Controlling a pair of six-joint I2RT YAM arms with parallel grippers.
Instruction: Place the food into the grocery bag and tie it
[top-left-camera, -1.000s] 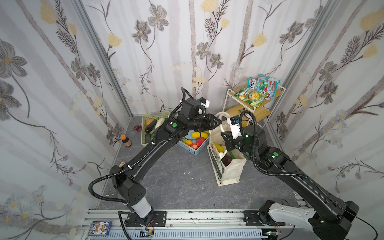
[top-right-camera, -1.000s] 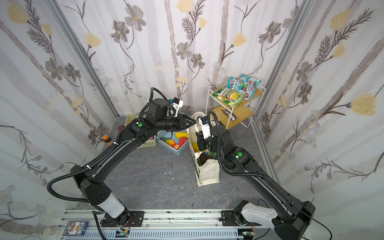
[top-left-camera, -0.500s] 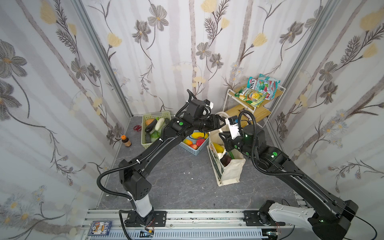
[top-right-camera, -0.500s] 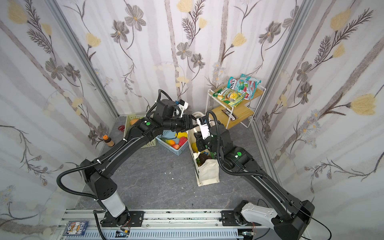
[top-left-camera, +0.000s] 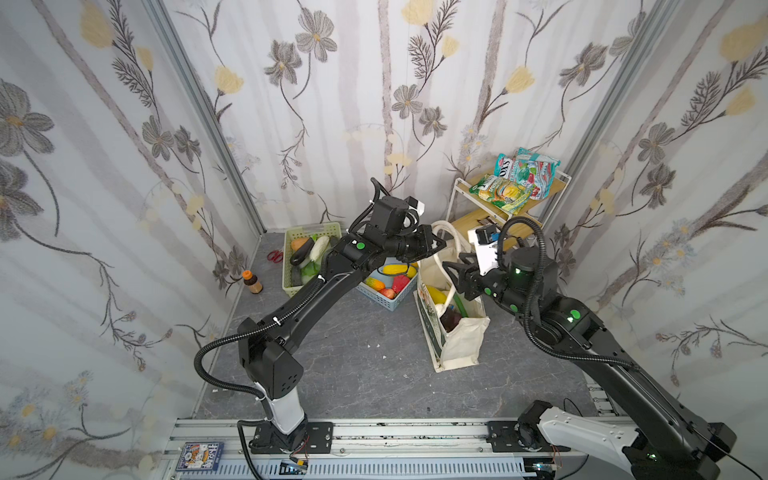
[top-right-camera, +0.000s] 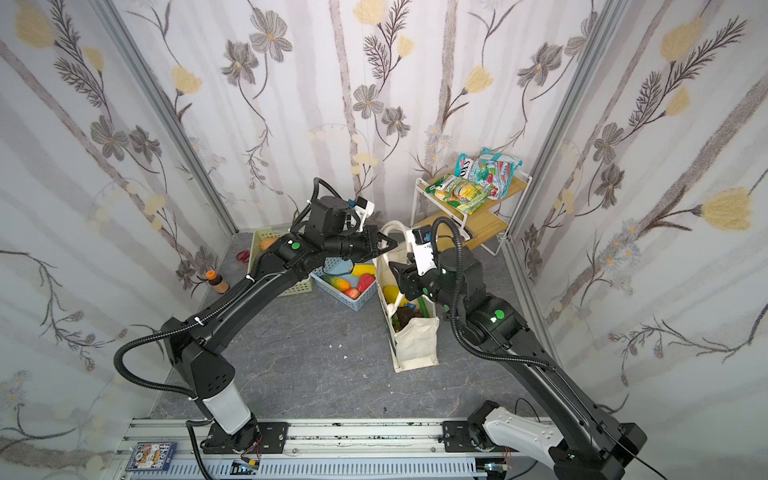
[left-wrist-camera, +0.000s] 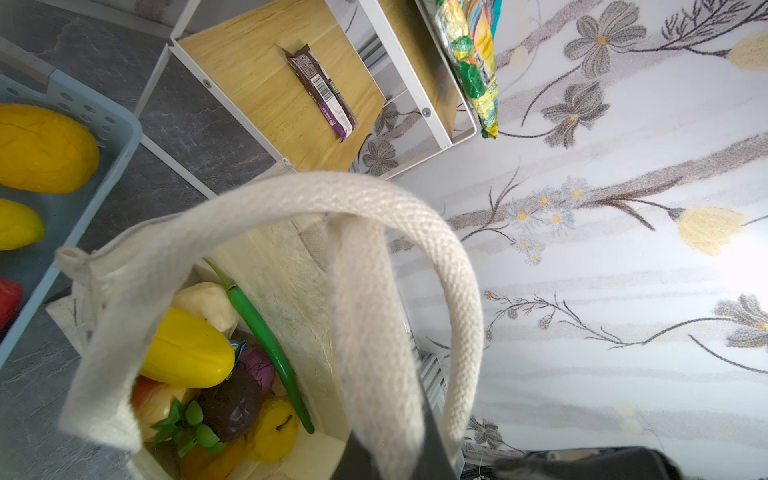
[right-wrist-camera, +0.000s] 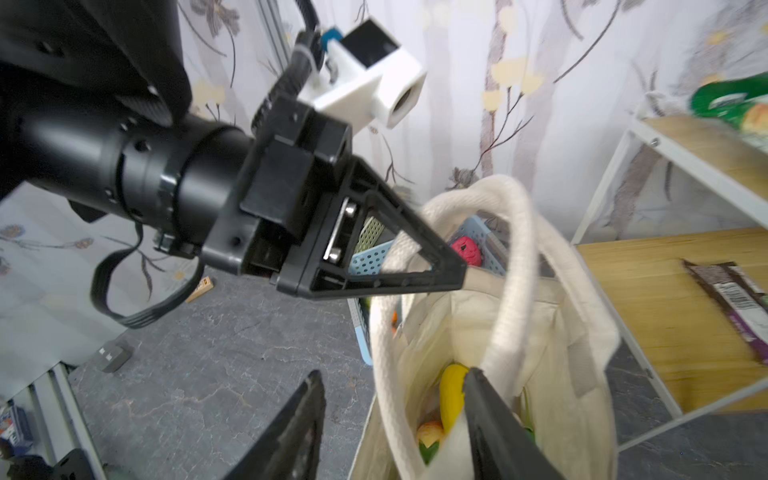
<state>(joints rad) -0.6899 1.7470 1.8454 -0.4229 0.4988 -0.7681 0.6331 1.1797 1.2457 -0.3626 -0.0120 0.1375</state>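
Cream canvas tote bag stands upright on the grey stone-patterned worktop with its mouth open. It is just beside the pale blue slotted plastic basket. The dark green printed side shows on its left face in both top views.

Contents seen from the left wrist view:
- yellow oblong toy fruit
- long green toy chilli
- cream lumpy toy vegetable
- dark purple toy vegetable
- small yellow toy pepper

Left end effector: jaws fully closed, pinching the first cream woven handle above the bag mouth. The strap runs up from the bag into the jaws. The second cream woven handle arches free beside it.

Right end effector: jaws about half apart with nothing between them, poised at the bag mouth. One finger lies at the lower part of the second handle; I cannot tell whether it touches.

The blue basket holds yellow, orange and red toy fruits. A pale green slotted plastic basket with more toy vegetables sits to the left of it near the wall.

A white-framed wooden shelf rack stands behind the bag. Colourful snack packets lie on its top shelf and a brown wrapped bar on the lower shelf.
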